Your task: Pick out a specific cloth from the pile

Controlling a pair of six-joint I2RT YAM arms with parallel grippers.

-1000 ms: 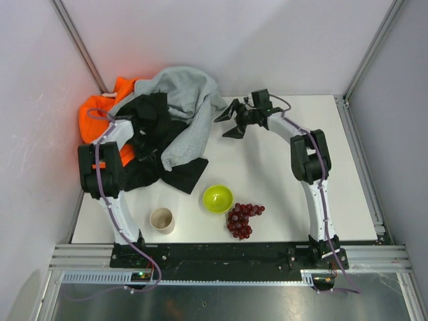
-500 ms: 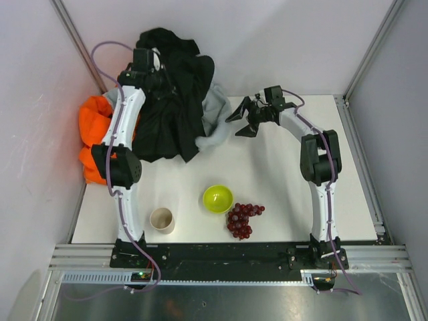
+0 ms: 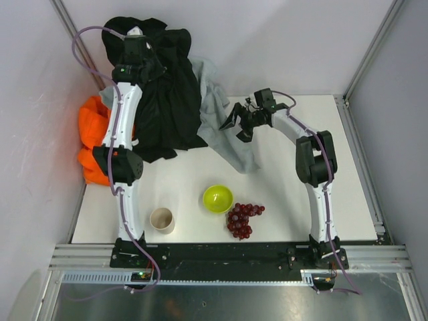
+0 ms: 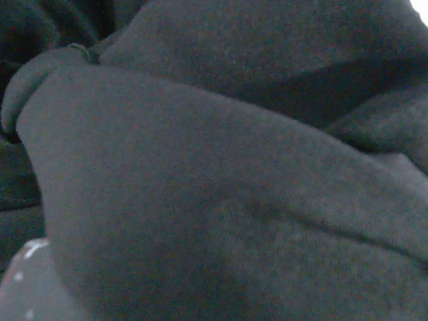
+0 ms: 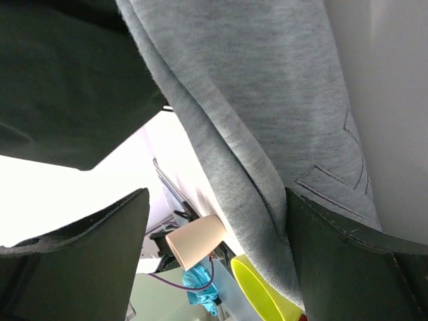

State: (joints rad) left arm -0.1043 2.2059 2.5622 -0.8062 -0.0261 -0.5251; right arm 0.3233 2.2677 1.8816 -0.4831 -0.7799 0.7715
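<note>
The left pincer [image 3: 137,57] is raised high at the far left, clamped shut on the black cloth [image 3: 170,100], which hangs from it in long folds above the pile [image 3: 93,144]; its wrist view shows only dark fabric. A grey sweatshirt [image 3: 231,144] drapes beside the cloth down onto the desk [image 3: 287,194]. The right pincer [image 3: 235,125] stands wide open with a grey fold between its fingers [image 5: 348,267]. A bowl [image 3: 218,198], a cup [image 3: 162,219] and grapes [image 3: 243,219] sit nearer.
</note>
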